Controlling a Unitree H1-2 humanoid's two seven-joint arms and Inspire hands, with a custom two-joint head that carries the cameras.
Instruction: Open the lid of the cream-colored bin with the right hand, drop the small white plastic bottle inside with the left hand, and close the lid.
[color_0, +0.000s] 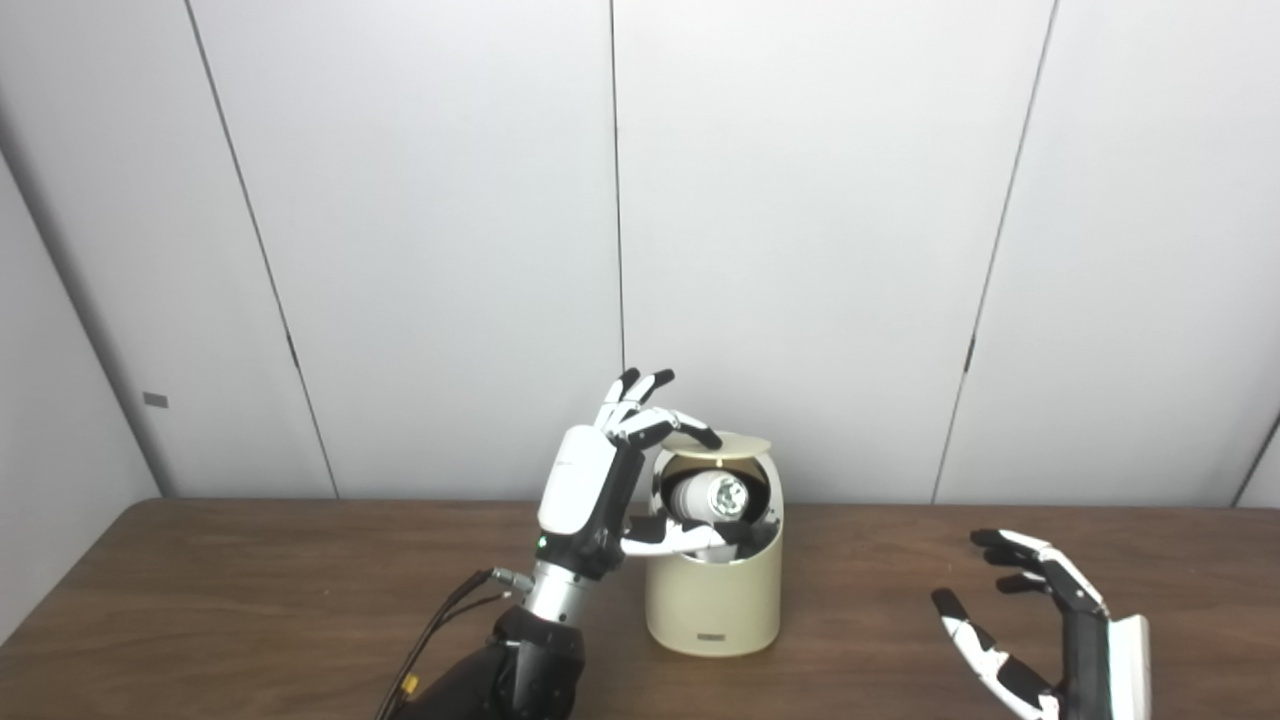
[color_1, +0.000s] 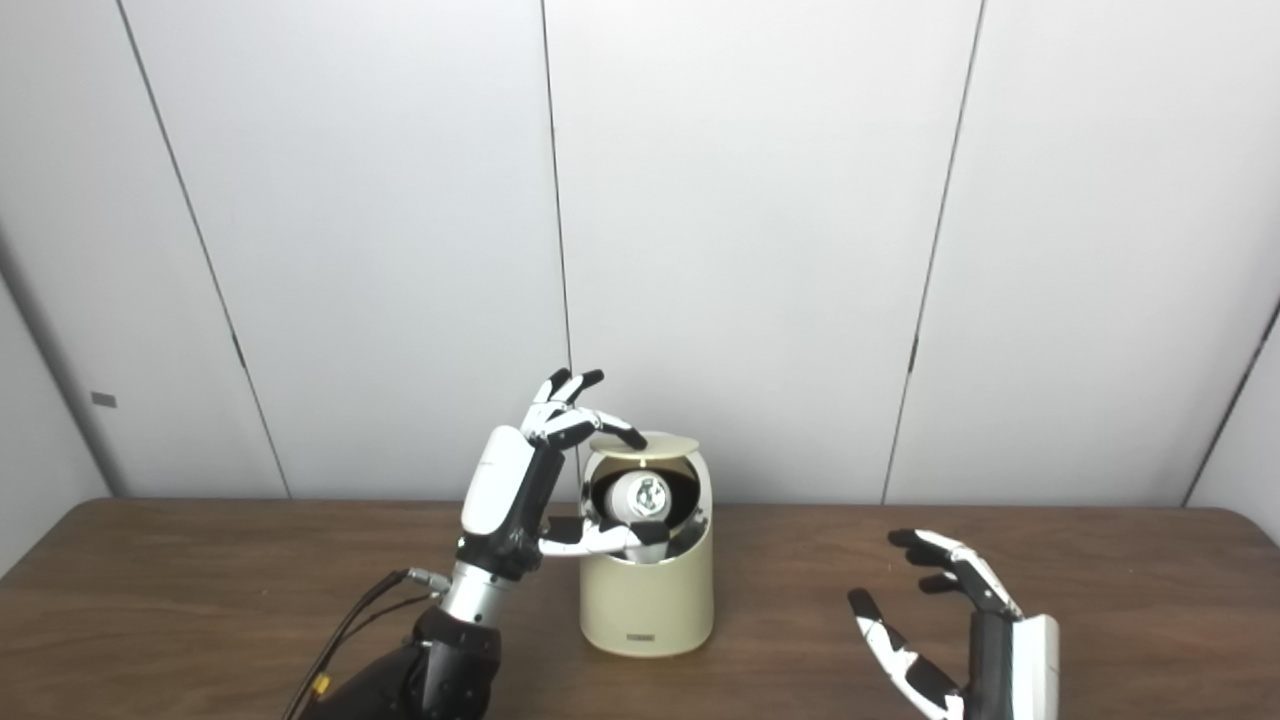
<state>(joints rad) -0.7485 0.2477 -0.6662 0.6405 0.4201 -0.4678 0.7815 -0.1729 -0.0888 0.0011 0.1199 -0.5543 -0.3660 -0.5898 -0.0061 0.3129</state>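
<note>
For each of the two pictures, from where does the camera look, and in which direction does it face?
Left eye view: on the head, left side, facing forward and down at the cream-colored bin; left hand and right hand show.
Right eye view: beside it, same direction; the bin sits further left in the picture.
Shared: wooden table, the raised lid, white plastic bottle in the opening, white wall panels.
</note>
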